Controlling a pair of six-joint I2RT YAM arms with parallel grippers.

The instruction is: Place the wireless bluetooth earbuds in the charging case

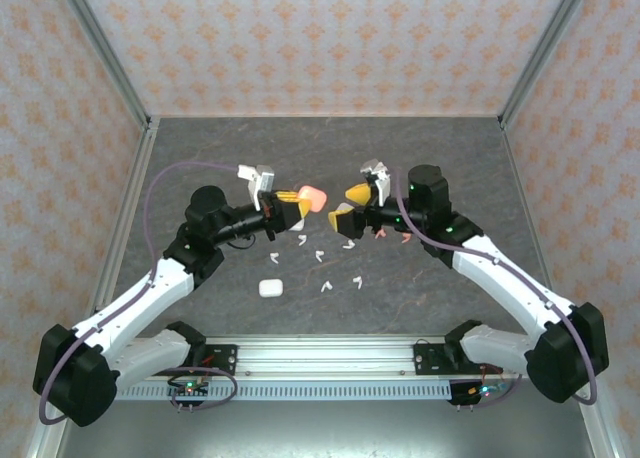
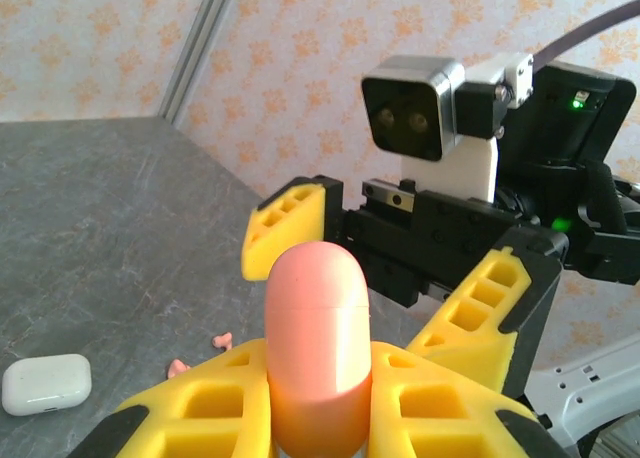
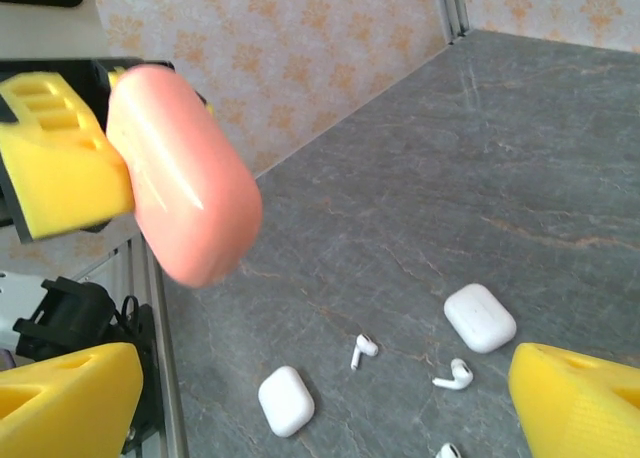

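the left gripper point(image 1: 302, 200) is clamped on a coral-pink charging case point(image 1: 314, 196), lifted above the grey table point(image 1: 330, 148); in the left wrist view its yellow fingers point(image 2: 200, 413) press both sides of the case point(image 2: 318, 348), which stands up between them, rounded end on top, with a thin seam across it and the lid looking closed; the right gripper point(image 1: 347, 205) hangs just beside the pink case, facing it, jaws spread wide and nothing between them; the left wrist view shows that gripper point(image 2: 385, 278) just behind the case, one yellow finger to each side of it, not touching it; from the right wrist the pink case point(image 3: 185, 178) sits tilted against one left-arm finger point(image 3: 60, 153), well above the right gripper's point(image 3: 320, 408) own parted fingertips point(image 3: 575, 393).

the wireless bluetooth earbuds are not in the pink case; they lie loose on the table below it; in the top view white earbuds point(image 1: 301, 240) are scattered on the arm-base side of the case, apart from one another, and two pink earbuds point(image 1: 383, 235) lie further over, under the right gripper; the left wrist view catches the pink pair point(image 2: 222, 339) on the table beside the case; a white charging case point(image 1: 270, 287) rests shut on the table, further toward the bases than the nearest white earbuds; the right wrist view shows two white cases point(image 3: 480, 316) on the table under the pink one, with white earbuds point(image 3: 362, 350) lying between and near them.
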